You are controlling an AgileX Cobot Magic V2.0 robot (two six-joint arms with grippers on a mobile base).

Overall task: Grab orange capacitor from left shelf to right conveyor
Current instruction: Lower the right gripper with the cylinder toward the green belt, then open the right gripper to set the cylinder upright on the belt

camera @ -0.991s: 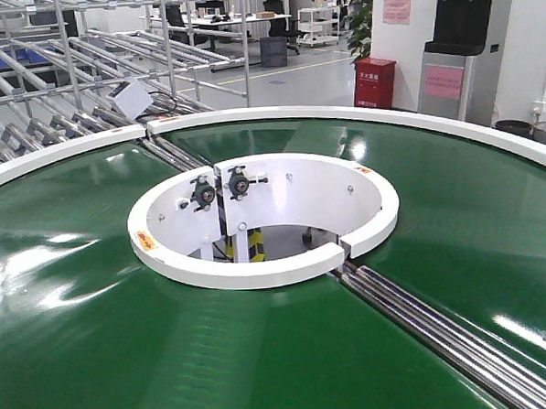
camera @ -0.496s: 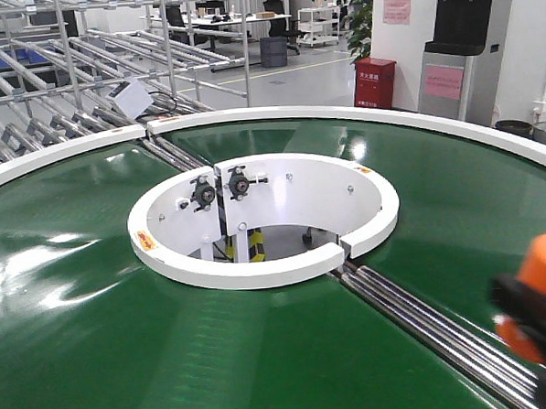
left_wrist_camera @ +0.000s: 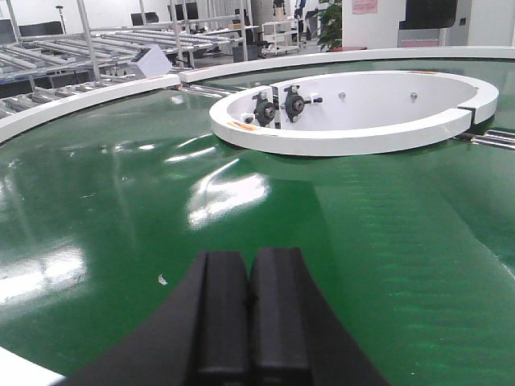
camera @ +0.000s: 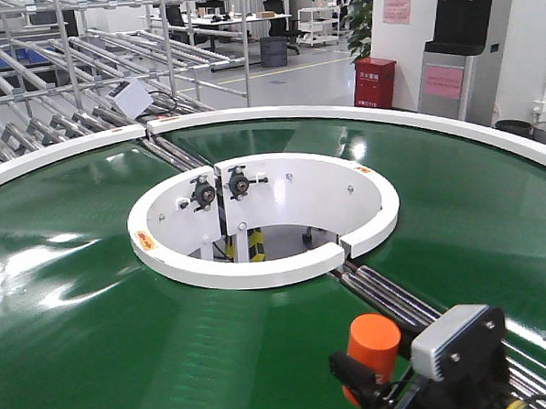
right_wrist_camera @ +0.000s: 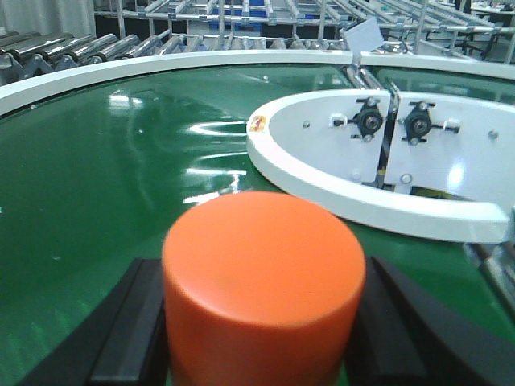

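From the front view, the right gripper [camera: 379, 387] sits at the near right edge of the green conveyor [camera: 98, 360], holding the orange capacitor [camera: 373, 344] upright above the belt, close beside the steel roller strip [camera: 416, 311] that runs out from the white hub [camera: 258, 265]. The shelf [camera: 56, 78] stands behind the far left rim.

The left wrist view shows the left gripper [left_wrist_camera: 245, 310] with its black fingers pressed together and empty, over the belt's near left edge.

In the right wrist view, the capacitor [right_wrist_camera: 261, 277] fills the gap between the two dark fingers [right_wrist_camera: 133, 330], which clamp its sides.

Judging from this, pickup and carry are done; lowering it onto the belt and letting go remain.
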